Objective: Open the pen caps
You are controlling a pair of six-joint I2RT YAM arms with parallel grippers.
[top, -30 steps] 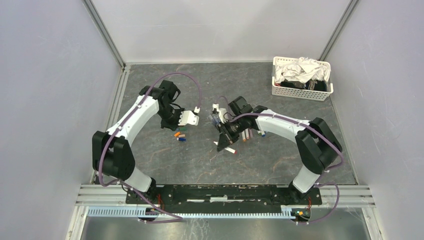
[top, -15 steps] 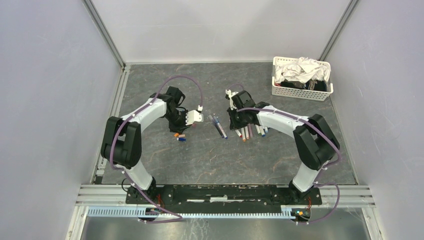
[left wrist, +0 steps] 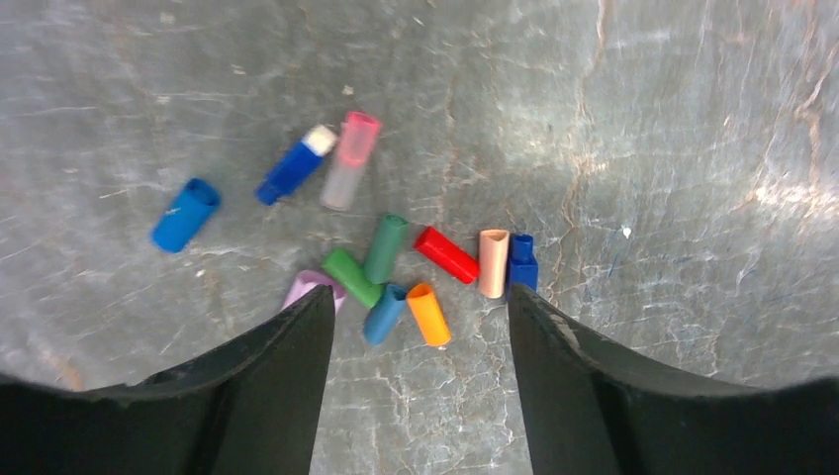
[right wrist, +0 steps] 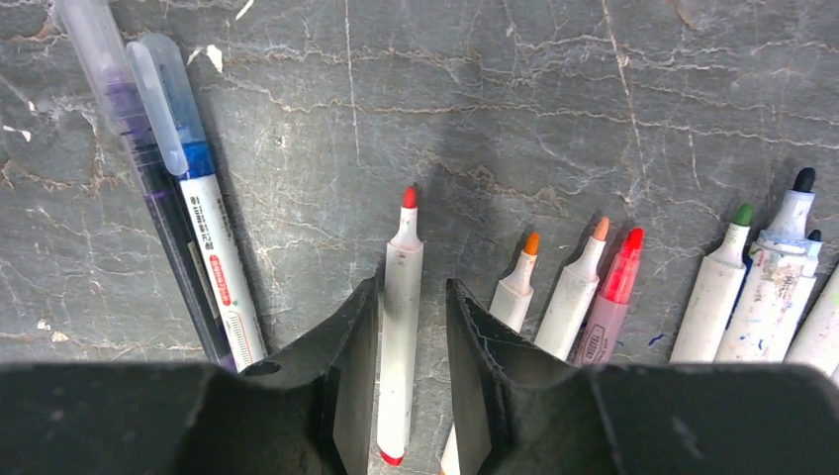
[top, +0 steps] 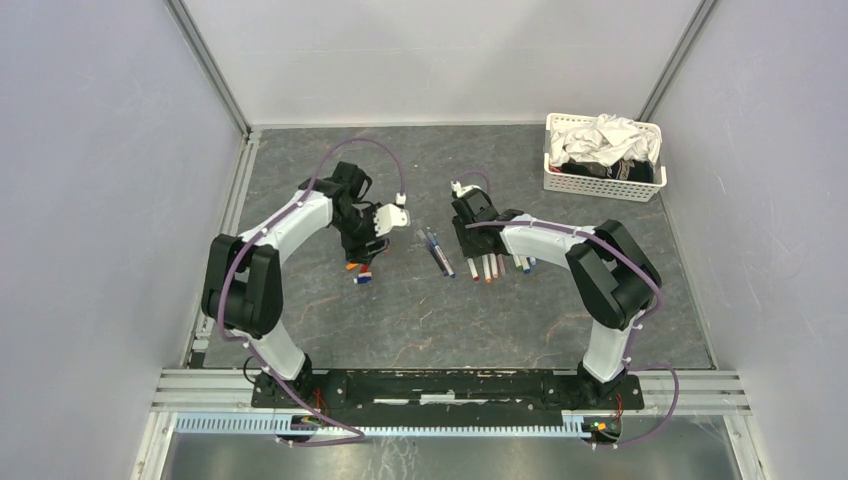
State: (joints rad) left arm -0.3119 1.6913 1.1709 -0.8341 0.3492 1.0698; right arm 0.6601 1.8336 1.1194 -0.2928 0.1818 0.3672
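Observation:
Several loose pen caps (left wrist: 428, 315) in blue, green, red, orange, peach and lilac lie scattered on the grey table just ahead of my left gripper (left wrist: 420, 302). It hangs open above them with nothing between its fingers. In the top view this pile of caps (top: 360, 272) sits just beside the left gripper (top: 378, 232). My right gripper (right wrist: 411, 287) stands open astride an uncapped red-tipped pen (right wrist: 401, 327) lying flat on the table, with a gap on the pen's right side. More uncapped pens (right wrist: 574, 297) lie in a row to its right.
Two capped pens, one blue (right wrist: 203, 228) and one purple (right wrist: 148, 188), lie left of the right gripper. A white mesh basket (top: 600, 185) of cloth stands at the back right. Grey walls close in the table.
The right arm swung back to the row of pens, laid the red-tipped pen down and opened its jaws. The left gripper opened above the caps.

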